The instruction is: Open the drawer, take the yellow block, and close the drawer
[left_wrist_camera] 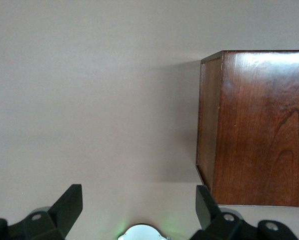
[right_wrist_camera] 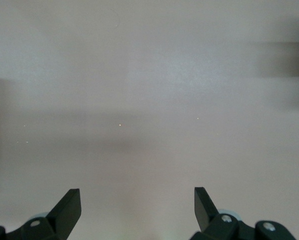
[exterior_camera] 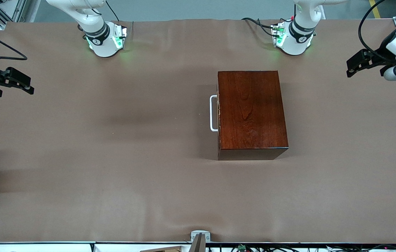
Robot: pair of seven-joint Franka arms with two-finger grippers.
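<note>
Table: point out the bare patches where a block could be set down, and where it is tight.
The brown table cover lies bare from the white handle of the shut drawer toward the right arm's end, and between the wooden box and the front camera. Tightest is the strip between box and arm bases. The left gripper and right gripper hang open over the table's ends.

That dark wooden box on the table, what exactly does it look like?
The wooden box is a glossy, reddish-brown block with visible grain, lying flat on the brown table cover, nearer the left arm's end. Its drawer is shut flush; only a white U-shaped handle sticks out, facing the right arm's end. Nothing touches it; no pincer is near.
</note>
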